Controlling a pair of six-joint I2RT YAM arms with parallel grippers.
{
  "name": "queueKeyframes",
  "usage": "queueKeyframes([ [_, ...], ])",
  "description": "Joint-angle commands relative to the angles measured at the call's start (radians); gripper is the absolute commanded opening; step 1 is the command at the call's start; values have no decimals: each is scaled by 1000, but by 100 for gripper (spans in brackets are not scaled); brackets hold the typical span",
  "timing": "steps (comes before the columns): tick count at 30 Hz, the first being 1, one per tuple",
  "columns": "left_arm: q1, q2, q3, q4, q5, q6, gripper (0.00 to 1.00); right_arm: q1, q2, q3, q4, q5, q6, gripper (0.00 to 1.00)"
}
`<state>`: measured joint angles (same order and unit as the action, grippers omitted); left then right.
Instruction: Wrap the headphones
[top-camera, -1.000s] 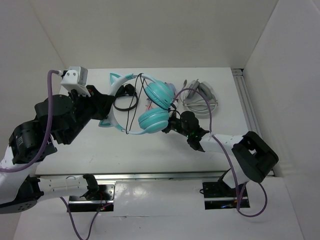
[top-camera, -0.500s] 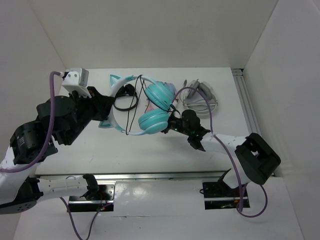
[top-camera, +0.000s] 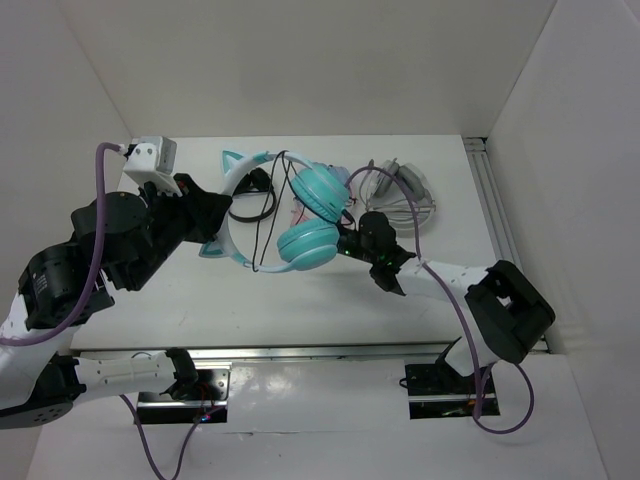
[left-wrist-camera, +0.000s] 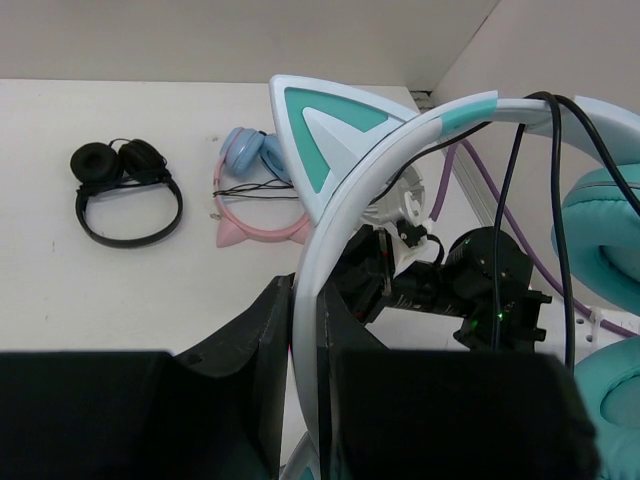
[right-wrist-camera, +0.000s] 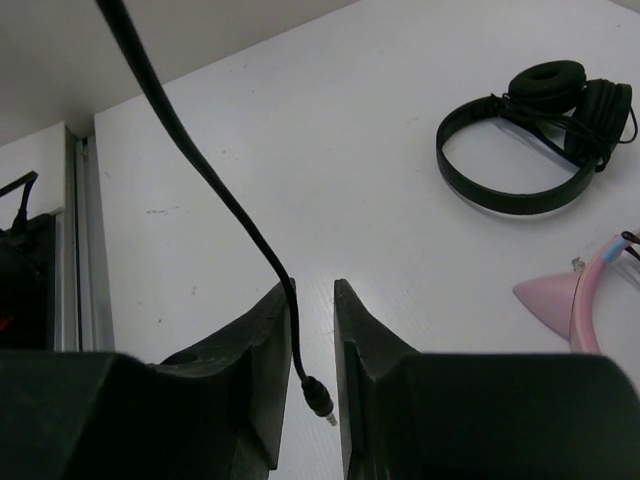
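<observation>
Barely any sight of pink pair (left-wrist-camera: 240, 235) from above, tucked behind teal cups. In left wrist view, cups cropped at 3 o'clock, fingertips lost in dark blur. Over table centre: headphones (top-camera: 318, 192), teal cups, pale headband, teal cat ears, thin black cable (right-wrist-camera: 200, 165) draped across band. Clamped snug on headband with left gripper (left-wrist-camera: 305, 400). At 4 o'clock of cups, right gripper (right-wrist-camera: 312, 310): parted narrowly, cable threaded through gap, plug (right-wrist-camera: 320, 400) dangling below; can't tell contact.
</observation>
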<state>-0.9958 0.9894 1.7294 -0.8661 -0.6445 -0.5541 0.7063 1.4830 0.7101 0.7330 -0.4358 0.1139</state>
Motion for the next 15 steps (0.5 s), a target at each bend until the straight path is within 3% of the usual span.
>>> queueKeyframes([
  [1, -4, -24, 22, 127, 8, -50, 0, 2, 14, 40, 42, -44, -3, 28],
  [2, -4, -24, 22, 127, 8, -50, 0, 2, 14, 40, 42, -44, -3, 22],
  [3, -4, -24, 22, 127, -1, -50, 0, 2, 14, 29, 42, -58, -3, 6],
  [5, -4, -24, 22, 127, -12, -41, 0, 2, 14, 8, 54, -58, -3, 1],
  [12, -4, -34, 22, 127, -87, -41, 0, 2, -36, -80, 103, -69, 27, 0],
  [15, -4, -34, 22, 127, -98, -41, 0, 2, -46, -101, 117, -92, 50, 6],
])
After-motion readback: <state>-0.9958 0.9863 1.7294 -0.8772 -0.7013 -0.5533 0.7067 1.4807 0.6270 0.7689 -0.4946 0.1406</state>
